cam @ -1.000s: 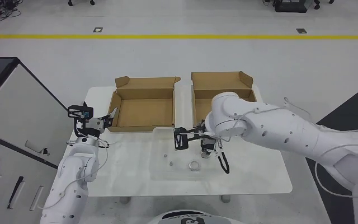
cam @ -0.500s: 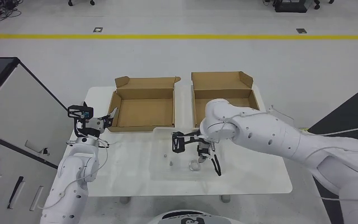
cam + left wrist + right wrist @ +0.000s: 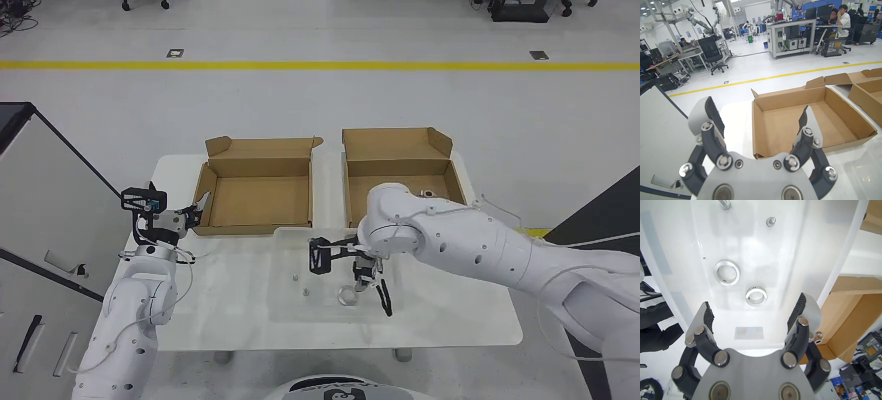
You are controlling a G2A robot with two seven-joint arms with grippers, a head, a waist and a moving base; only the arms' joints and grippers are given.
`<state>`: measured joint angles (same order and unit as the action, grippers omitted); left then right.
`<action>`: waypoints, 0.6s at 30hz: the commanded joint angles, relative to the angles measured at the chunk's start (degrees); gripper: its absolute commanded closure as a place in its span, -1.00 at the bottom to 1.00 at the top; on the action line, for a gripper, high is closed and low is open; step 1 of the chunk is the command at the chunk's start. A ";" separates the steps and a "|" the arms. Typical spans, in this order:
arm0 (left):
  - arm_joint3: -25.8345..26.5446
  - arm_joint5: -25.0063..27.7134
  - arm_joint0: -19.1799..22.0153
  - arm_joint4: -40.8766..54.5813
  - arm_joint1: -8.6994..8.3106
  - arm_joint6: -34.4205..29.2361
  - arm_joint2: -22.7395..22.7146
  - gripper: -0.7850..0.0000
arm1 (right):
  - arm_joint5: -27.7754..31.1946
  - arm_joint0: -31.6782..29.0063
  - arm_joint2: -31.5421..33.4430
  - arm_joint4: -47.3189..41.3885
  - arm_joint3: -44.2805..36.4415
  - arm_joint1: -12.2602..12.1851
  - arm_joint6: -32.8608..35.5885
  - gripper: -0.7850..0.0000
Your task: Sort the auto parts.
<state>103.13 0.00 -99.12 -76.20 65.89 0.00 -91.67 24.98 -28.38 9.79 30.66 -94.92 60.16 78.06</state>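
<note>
Two silver metal rings lie in a clear shallow tray [image 3: 810, 256]: a larger ring [image 3: 726, 273] and a smaller ring [image 3: 756, 295]. In the top view a ring [image 3: 347, 296] sits in the tray [image 3: 322, 308]. My right gripper [image 3: 755, 308] hangs open well above the tray floor, with the smaller ring right beyond its fingertips. A bolt [image 3: 770, 221] and another small fastener [image 3: 724, 204] lie farther along the tray. From above, the right gripper [image 3: 370, 283] is beside the ring. My left gripper [image 3: 761, 113] is open and holds nothing, at the near left corner of the left cardboard box [image 3: 831, 121].
Two open cardboard boxes stand at the table's back: the left box [image 3: 258, 190] shows a bare floor, and the right box [image 3: 400, 180] holds a small metal part [image 3: 428, 192]. Two small fasteners [image 3: 300, 285] lie at the tray's left end.
The right arm has brought its open gripper down over the tray beside the ring. The left arm has not moved.
</note>
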 commanded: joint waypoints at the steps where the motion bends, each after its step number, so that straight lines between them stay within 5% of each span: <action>1: 0.00 0.00 0.00 0.00 0.00 0.00 0.00 -1.00 | 0.29 -0.26 0.12 0.15 0.38 0.01 0.23 -1.00; 4: 0.00 0.00 0.00 0.00 0.00 0.00 0.00 -1.00 | 0.54 -0.63 0.31 0.50 0.85 0.02 0.61 -1.00; 6: 0.00 0.00 0.00 0.00 0.00 0.00 0.00 -1.00 | 0.56 -0.86 0.33 0.88 1.09 0.03 0.68 -0.49; 10: 0.00 0.00 0.00 0.00 0.00 0.00 0.00 -1.00 | 0.71 -1.21 0.12 1.54 1.69 0.09 0.53 -0.20; 18: 0.00 0.00 0.00 0.00 0.00 0.00 0.00 -1.00 | 0.26 -2.28 -0.05 3.70 3.35 0.72 0.98 -0.09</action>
<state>103.13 0.00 -99.12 -76.20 65.89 0.00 -91.67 25.46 -30.50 9.74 34.04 -91.64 60.78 78.82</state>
